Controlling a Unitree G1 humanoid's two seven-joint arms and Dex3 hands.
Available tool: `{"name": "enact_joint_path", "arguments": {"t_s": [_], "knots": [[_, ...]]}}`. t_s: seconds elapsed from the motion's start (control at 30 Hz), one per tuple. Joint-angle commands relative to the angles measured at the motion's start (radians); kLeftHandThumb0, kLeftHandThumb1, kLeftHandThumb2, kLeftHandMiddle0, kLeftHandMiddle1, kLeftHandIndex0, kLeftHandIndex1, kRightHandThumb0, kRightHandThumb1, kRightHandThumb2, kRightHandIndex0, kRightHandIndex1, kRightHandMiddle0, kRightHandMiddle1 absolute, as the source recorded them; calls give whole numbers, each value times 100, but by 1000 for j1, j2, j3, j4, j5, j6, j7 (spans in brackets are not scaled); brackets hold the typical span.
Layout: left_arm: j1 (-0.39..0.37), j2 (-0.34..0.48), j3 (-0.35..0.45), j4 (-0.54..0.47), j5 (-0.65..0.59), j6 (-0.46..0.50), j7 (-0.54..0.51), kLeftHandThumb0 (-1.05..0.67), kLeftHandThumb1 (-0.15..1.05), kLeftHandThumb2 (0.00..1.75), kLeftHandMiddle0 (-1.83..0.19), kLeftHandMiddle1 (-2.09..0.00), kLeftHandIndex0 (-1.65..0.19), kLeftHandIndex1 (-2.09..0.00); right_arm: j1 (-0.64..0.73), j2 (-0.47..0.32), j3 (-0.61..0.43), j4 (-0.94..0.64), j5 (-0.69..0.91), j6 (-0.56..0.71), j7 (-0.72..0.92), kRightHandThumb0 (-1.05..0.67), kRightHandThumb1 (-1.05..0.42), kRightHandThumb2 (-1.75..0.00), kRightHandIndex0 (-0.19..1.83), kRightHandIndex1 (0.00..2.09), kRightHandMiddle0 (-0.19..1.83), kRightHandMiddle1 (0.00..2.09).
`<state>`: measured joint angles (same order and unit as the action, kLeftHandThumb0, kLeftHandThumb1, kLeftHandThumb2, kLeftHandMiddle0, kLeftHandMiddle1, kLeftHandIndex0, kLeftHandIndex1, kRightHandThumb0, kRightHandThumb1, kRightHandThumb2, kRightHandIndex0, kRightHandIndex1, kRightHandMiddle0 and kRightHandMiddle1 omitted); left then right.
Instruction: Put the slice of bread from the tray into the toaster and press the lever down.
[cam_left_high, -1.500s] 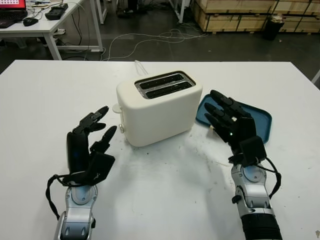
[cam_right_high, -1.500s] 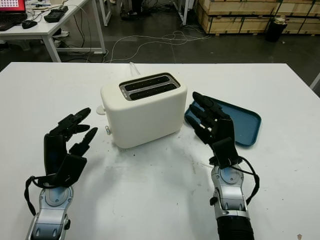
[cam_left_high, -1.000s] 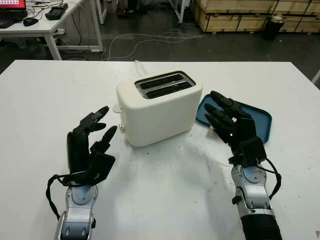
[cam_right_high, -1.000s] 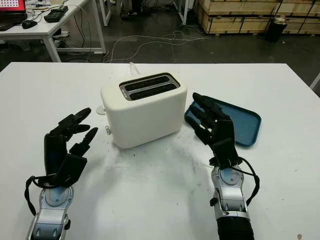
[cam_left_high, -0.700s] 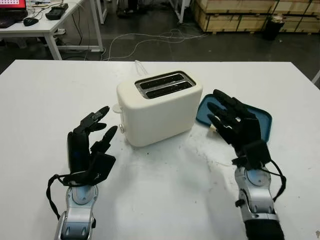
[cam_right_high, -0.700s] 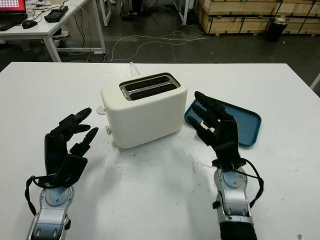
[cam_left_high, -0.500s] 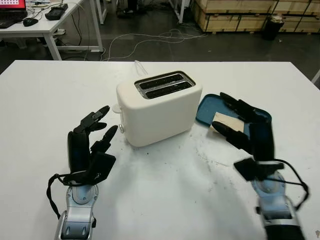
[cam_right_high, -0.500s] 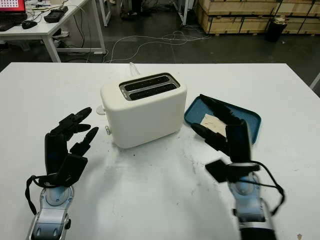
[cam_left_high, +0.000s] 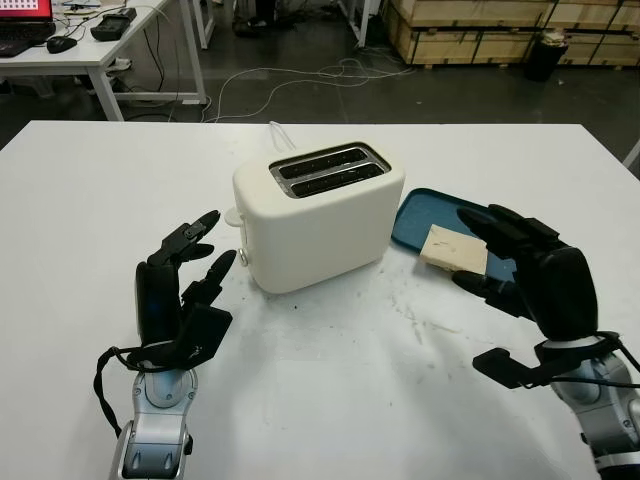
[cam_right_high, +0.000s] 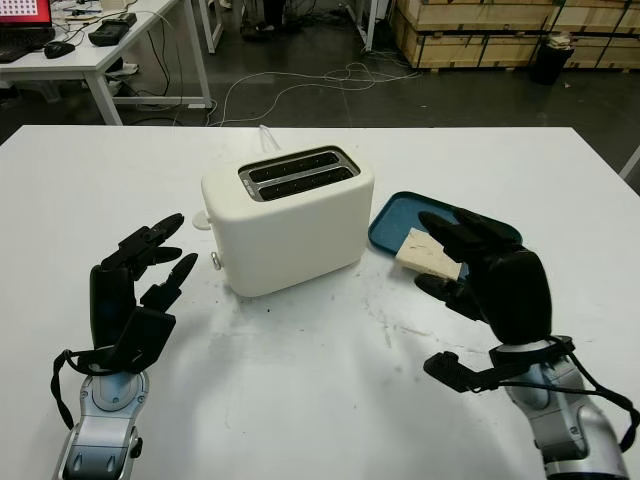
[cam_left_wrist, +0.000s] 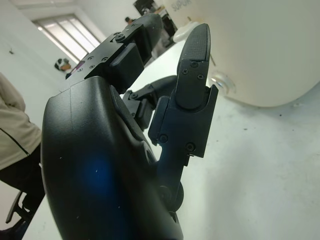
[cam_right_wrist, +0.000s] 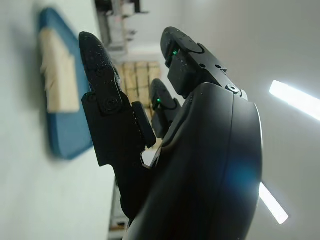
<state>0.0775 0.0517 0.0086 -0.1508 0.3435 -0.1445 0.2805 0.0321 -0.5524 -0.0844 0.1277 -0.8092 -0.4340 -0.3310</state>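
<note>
A cream two-slot toaster (cam_left_high: 318, 215) stands mid-table, both slots empty, its lever (cam_left_high: 233, 216) on the left end. A pale slice of bread (cam_left_high: 454, 249) lies on the blue tray (cam_left_high: 425, 215) just right of the toaster; the tray (cam_right_wrist: 70, 135) and bread (cam_right_wrist: 56, 80) also show in the right wrist view. My right hand (cam_left_high: 512, 262) is open, hovering over the tray's right part beside the bread, not touching it. My left hand (cam_left_high: 185, 262) is open, raised left of the toaster near the lever end.
The white table (cam_left_high: 330, 380) stretches wide in front and to both sides. A white power cord (cam_left_high: 279, 131) runs off behind the toaster. Beyond the far edge are a desk (cam_left_high: 70, 50), floor cables and wooden pallets (cam_left_high: 480, 25).
My right hand has swung to the right and turned, uncovering the slice of bread on the tray. The left hand and toaster have stayed put.
</note>
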Motion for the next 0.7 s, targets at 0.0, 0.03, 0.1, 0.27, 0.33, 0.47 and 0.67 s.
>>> {"name": "enact_joint_path", "arguments": {"t_s": [0.0, 0.03, 0.1, 0.27, 0.33, 0.47, 0.67], "knots": [[-16, -3, -5, -9, 1, -4, -3, -37, 92, 18, -47, -100, -76, -8, -12, -28, 22, 17, -30, 40, 6, -54, -83, -1, 41, 0, 44, 0], [-15, -3, -5, -10, 1, -4, -3, -37, 92, 18, -47, -101, -76, -8, -16, -37, 32, 26, -40, 56, 9, -56, -83, -1, 40, 0, 43, 0], [-14, -4, -6, -10, 0, -3, -3, -38, 92, 17, -48, -101, -76, -8, -25, -52, 52, 44, -53, 80, 7, -57, -83, -1, 40, 0, 42, 0], [-12, -3, -9, -7, 3, -8, -3, -38, 92, 18, -47, -101, -76, -8, -67, -77, 110, 98, -79, 147, 37, -61, -83, 0, 36, 0, 38, 0], [-12, -2, -9, -4, -1, -15, -3, -37, 92, 18, -47, -101, -76, -8, -88, -87, 133, 128, -79, 159, 45, -61, -83, 0, 35, 0, 37, 0], [-11, -4, -7, -2, -8, -19, -4, -37, 92, 17, -46, -102, -76, -8, -133, -105, 179, 197, -87, 170, 35, -64, -83, 0, 35, 0, 37, 0], [-6, -1, -9, -3, -7, -17, -9, -39, 92, 18, -46, -103, -76, -8, -201, -122, 244, 318, -94, 180, 9, -64, -84, 0, 33, 0, 35, 0]]}}
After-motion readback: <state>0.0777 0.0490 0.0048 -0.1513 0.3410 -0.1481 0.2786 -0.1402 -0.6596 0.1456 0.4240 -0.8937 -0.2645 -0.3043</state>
